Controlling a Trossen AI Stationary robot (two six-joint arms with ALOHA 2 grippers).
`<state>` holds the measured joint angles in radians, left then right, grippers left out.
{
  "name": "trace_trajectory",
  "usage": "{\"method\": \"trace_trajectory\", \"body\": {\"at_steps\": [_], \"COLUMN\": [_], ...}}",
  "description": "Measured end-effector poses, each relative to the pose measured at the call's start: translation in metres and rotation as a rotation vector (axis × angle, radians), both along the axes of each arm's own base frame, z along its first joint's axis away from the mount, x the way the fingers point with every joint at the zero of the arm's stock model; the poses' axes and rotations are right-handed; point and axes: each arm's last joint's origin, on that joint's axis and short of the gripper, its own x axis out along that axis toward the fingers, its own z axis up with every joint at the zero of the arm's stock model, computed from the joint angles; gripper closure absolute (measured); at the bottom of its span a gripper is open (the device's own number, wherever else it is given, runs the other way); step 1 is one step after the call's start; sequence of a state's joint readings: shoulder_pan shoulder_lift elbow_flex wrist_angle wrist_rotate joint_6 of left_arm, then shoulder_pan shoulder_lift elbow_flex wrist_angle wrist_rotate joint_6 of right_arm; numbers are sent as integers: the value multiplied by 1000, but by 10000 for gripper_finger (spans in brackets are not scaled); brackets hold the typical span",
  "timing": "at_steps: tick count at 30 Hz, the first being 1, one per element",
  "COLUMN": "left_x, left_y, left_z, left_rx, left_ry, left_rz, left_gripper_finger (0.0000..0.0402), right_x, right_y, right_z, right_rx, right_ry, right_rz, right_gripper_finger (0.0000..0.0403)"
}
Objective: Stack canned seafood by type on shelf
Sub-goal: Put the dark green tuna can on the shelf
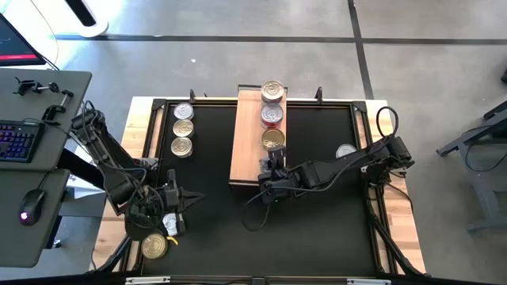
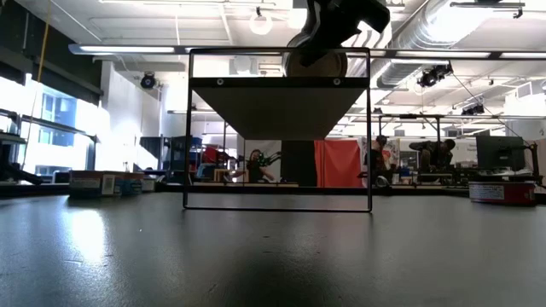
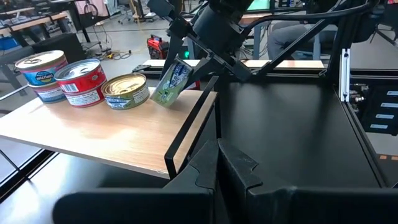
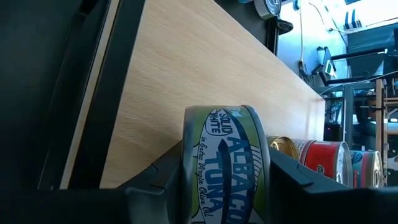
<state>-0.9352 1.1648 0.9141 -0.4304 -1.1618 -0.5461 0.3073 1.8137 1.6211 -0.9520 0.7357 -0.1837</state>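
The floor (image 1: 238,55) is grey concrete crossed by dark seams. A grey desk (image 1: 32,206) to one side carries a lit keyboard (image 1: 16,141) and a mouse (image 1: 30,204). The level view looks into a wide workshop: bright windows (image 2: 60,128), ceiling lamps (image 2: 261,22), silver ducts (image 2: 452,34), an orange-red panel (image 2: 339,164), and people seated at distant benches (image 2: 254,165).

Five flat round tins (image 1: 272,115) sit on the light-brown wooden shelf (image 1: 248,150), three silver-lidded tins (image 1: 182,128) by the worktop's left edge, one green-labelled tin (image 4: 225,163) in jaws.
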Motion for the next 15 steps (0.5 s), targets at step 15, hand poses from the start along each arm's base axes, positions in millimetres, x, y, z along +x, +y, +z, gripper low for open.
{"method": "trace_trajectory", "body": {"at_steps": [15], "left_x": [0], "left_y": [0], "left_z": [0], "left_rx": [0], "left_ry": [0], "left_rz": [0], "left_gripper_finger": [402], "right_x": [2], "right_y": [-8], "right_z": [1], "right_rx": [25], "right_ry": [-53], "right_rz": [-79], "right_gripper_finger": [228]}}
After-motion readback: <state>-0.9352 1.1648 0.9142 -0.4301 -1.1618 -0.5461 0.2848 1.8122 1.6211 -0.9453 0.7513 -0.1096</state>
